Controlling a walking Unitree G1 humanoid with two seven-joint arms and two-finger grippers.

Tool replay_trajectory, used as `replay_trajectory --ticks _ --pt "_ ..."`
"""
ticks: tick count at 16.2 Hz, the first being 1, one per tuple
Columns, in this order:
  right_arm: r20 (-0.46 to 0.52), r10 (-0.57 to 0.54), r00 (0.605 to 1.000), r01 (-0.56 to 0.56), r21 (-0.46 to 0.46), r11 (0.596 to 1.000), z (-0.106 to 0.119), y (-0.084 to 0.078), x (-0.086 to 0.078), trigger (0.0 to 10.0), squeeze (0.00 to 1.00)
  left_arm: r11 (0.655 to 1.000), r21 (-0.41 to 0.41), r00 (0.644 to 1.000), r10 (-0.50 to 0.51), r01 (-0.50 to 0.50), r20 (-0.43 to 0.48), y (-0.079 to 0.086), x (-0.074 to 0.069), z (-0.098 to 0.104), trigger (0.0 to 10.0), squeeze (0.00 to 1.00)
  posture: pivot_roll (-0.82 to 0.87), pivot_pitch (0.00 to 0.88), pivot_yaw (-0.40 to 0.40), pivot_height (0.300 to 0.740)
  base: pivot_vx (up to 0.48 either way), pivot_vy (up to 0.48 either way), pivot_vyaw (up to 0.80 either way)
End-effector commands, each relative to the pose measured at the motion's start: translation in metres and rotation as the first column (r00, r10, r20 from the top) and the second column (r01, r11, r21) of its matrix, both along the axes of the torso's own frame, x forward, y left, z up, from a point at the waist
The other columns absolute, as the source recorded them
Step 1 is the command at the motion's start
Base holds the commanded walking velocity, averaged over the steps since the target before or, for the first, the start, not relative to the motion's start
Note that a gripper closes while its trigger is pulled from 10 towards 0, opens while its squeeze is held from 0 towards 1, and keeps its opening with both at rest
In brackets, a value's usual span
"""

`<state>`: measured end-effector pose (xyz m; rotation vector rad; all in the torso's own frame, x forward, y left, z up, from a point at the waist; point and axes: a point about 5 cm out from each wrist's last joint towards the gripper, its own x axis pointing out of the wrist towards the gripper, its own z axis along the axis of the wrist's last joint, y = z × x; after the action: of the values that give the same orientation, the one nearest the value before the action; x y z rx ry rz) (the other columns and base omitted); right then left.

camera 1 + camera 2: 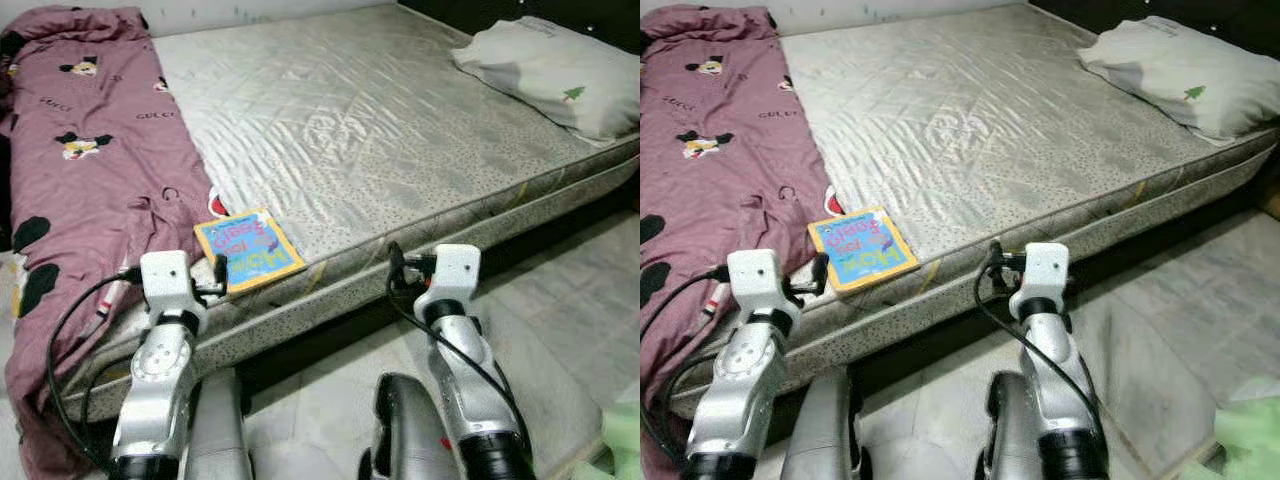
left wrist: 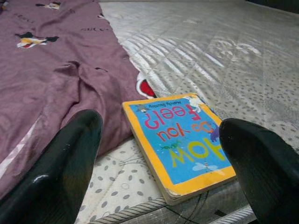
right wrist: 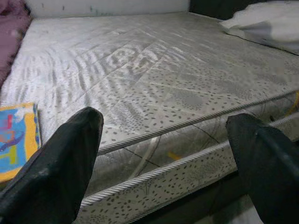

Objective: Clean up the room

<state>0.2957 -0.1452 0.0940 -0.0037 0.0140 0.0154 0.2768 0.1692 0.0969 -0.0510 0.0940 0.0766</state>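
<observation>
A blue picture book with a yellow border (image 1: 248, 250) lies flat at the near edge of the bare mattress (image 1: 380, 130), beside a purple cartoon-print blanket (image 1: 90, 170). My left gripper (image 2: 161, 161) is open just short of the bed edge. Its two black fingers (image 2: 65, 168) stand wide apart on either side of the book without touching it. My right gripper (image 3: 163, 163) is also open and empty, facing the mattress side to the right of the book (image 3: 16, 140). Both silver arms reach forward from below.
A white pillow (image 1: 560, 70) rests on the far right corner of the mattress. The blanket hangs over the left edge of the bed. Grey floor tiles (image 1: 570, 320) lie in front of the bed, with something pale green (image 1: 625, 435) at the lower right.
</observation>
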Motion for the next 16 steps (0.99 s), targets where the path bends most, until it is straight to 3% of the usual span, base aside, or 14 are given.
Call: replay_trajectory --ticks 1,9,16 --pt "-0.003 0.026 1.000 -0.026 0.000 1.000 0.001 0.008 0.002 10.0 0.00 1.000 0.005 1.000 0.011 -0.011 0.005 0.004 -0.001 0.001 10.0 0.00 0.03 0.050 -0.002 0.545 0.277 0.000 0.79" --pt "-0.010 0.022 1.000 -0.022 0.014 1.000 0.000 0.007 0.000 10.0 0.00 1.000 -0.005 1.000 0.007 -0.007 0.003 0.002 0.001 0.000 10.0 0.00 0.03 0.052 -0.001 0.545 0.346 0.000 0.10" --pt "-0.013 0.017 1.000 -0.016 0.015 1.000 0.000 0.004 0.000 10.0 0.00 0.998 -0.044 0.999 0.038 -0.038 0.000 0.001 0.011 0.001 10.0 0.00 0.02 0.066 -0.008 0.545 0.000 0.000 0.00"
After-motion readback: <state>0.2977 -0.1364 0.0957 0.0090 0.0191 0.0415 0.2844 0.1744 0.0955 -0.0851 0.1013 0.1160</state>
